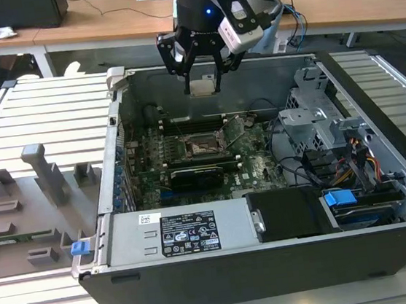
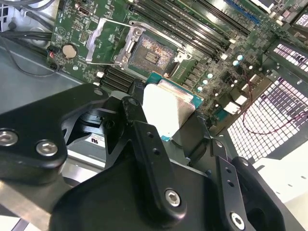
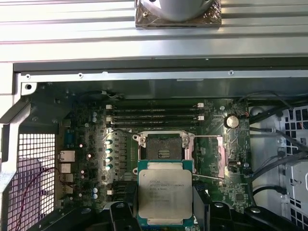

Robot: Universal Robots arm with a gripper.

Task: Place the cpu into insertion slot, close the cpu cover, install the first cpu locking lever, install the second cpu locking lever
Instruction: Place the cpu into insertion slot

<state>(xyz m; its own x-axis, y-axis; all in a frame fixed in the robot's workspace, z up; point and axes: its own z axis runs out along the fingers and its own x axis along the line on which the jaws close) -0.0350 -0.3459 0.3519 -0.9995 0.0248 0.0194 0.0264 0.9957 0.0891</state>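
Observation:
My gripper (image 1: 203,86) hangs above the open computer case, shut on the cpu (image 1: 203,87), a flat silver-grey square chip. Both wrist views show the cpu (image 3: 163,195) (image 2: 168,108) held by its edges between the black fingers (image 3: 120,214), well above the board. The insertion slot (image 1: 206,148) (image 3: 163,147) (image 2: 151,55) is a dark square socket with a silvery rim on the green motherboard, lying uncovered below the chip. The cpu cover (image 3: 209,156) (image 2: 108,41) is swung open, lying beside the socket.
Long black memory slots (image 3: 154,113) run along the socket's far side and a black expansion card (image 1: 198,174) sits in front of it. A grey power supply (image 1: 190,230) and a metal drive cage (image 1: 317,121) crowd the case. A grey fixture plate (image 1: 26,209) lies at the exterior view's left.

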